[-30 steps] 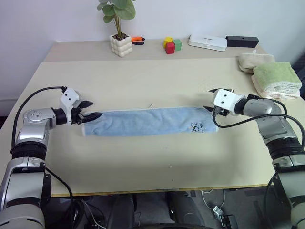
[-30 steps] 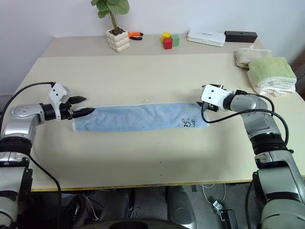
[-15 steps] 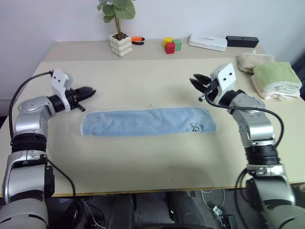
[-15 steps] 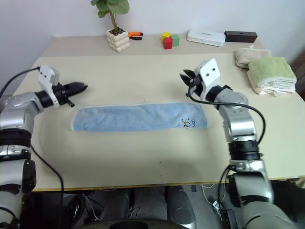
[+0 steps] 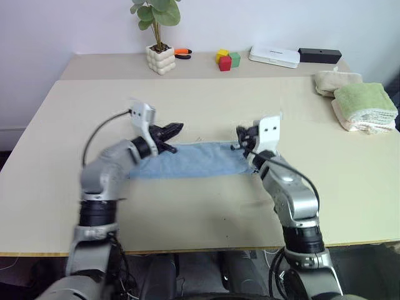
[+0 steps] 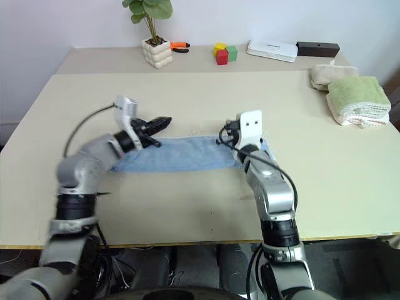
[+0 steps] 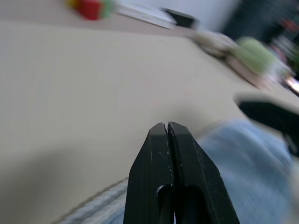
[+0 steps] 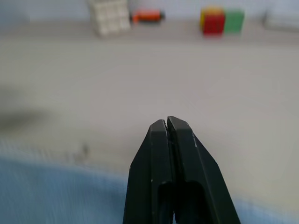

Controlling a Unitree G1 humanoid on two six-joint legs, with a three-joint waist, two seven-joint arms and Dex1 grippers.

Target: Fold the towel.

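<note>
The right hand (image 8: 167, 122), fingers pressed together, hovers above the towel (image 8: 56, 196).

blue towel (image 5: 187, 161): 1
folded towels, far right: 2, green (image 5: 365, 102) and beige (image 5: 335, 80)
potted plant (image 5: 157, 37): 1
toy blocks (image 5: 226, 59): 3, yellow, red, green
white box (image 5: 274, 56): 1
black box (image 5: 319, 55): 1
orange-handled tool (image 5: 181, 53): 1
grippers: 2, left (image 5: 174, 130), right (image 5: 242, 134)
</note>
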